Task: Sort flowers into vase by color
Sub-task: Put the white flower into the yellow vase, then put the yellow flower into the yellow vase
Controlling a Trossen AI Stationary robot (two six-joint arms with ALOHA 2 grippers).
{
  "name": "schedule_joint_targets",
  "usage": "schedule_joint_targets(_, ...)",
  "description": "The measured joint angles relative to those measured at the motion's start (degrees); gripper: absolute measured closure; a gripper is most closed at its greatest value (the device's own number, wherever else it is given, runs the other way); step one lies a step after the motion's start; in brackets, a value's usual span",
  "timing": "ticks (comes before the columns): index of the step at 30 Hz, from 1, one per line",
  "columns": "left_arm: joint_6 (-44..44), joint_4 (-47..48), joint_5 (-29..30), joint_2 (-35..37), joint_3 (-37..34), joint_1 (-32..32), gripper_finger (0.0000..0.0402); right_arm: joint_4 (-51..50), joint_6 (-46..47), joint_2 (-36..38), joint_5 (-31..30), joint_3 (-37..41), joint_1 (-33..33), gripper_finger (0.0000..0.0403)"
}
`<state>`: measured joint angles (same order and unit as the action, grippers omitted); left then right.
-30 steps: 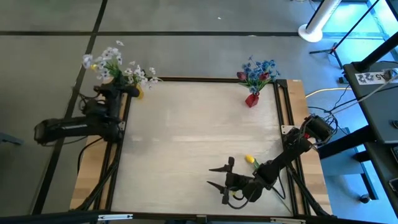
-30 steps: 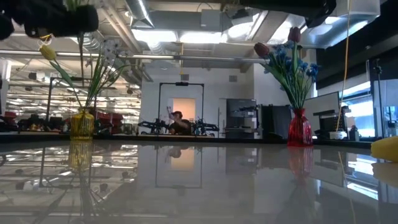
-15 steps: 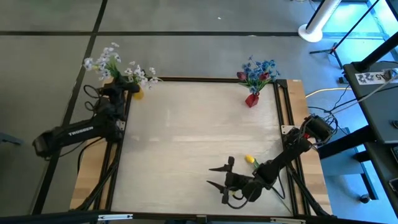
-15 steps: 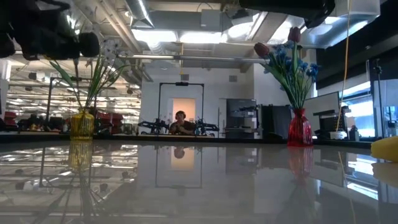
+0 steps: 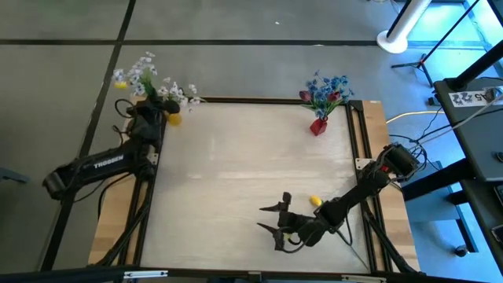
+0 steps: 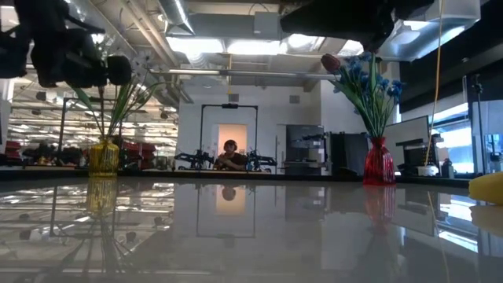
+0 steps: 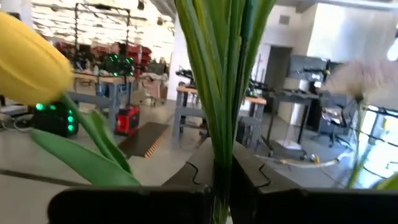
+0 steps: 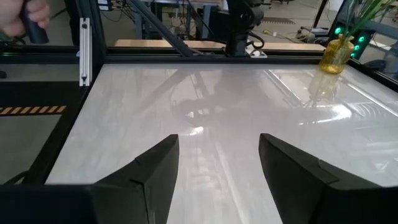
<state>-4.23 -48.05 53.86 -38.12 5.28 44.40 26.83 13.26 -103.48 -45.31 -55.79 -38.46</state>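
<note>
My left gripper is at the far-left corner above the yellow vase, shut on green flower stems. A yellow tulip and white sprays rise past it. In the low view the stems run from the gripper down into the yellow vase. The red vase at the far right holds blue flowers and a red tulip. My right gripper hovers open near the near edge. Another yellow tulip lies on the table beside its arm. My left gripper pinches a bundle of green stems between its two fingers, well below the blooms. The stems stand roughly upright, with the blooms above the fingers. Their lower part reaches down to the yellow vase's mouth; whether one stem or several are clamped I cannot tell.
The white table top lies bare between the two vases. Black frame rails run along the table's right side. A person stands in the room far beyond the table. The lying tulip shows as a yellow shape in the low view.
My left arm has swung about at the far-left corner, and its gripper has come down toward the yellow vase, still holding the stems. My right gripper has shifted a little toward the table's left, staying open. The lying tulip has kept its place.
</note>
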Motion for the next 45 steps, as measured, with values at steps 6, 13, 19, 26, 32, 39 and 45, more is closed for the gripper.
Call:
schedule_joint_targets(6,0.8,0.31,2.73,-5.28,0.02,0.6,0.0385,0.0,0.0,0.0,-0.09,0.0,-0.04,0.0182)
schedule_joint_targets(13,-0.48,7.6,7.7,-6.46,1.65,-1.27,0.038,0.01,0.18,0.0,-0.09,0.0,-0.05,0.0182)
schedule_joint_targets(19,5.44,26.18,6.89,-6.46,7.91,-0.7,0.0329,0.03,2.05,0.0,-0.07,0.0,-0.07,0.0182)
schedule_joint_targets(26,17.91,43.65,2.47,-6.46,13.33,-0.48,0.0281,0.05,2.16,0.0,1.08,0.0,-0.15,0.0182)
schedule_joint_targets(32,25.06,60.73,-2.45,-6.4,18.82,-0.48,0.0268,0.05,3.72,0.0,2.93,0.0,-0.19,0.0182)
schedule_joint_targets(39,29.24,82.69,-7.54,-6.4,27.12,-0.48,0.0271,0.03,4.5,0.0,2.94,0.0,-0.2,0.0182)
schedule_joint_targets(45,29.35,91.42,-17.67,-6.11,32.02,-0.5,0.0283,0.02,4.52,0.0,2.94,0.0,-0.14,0.0182)
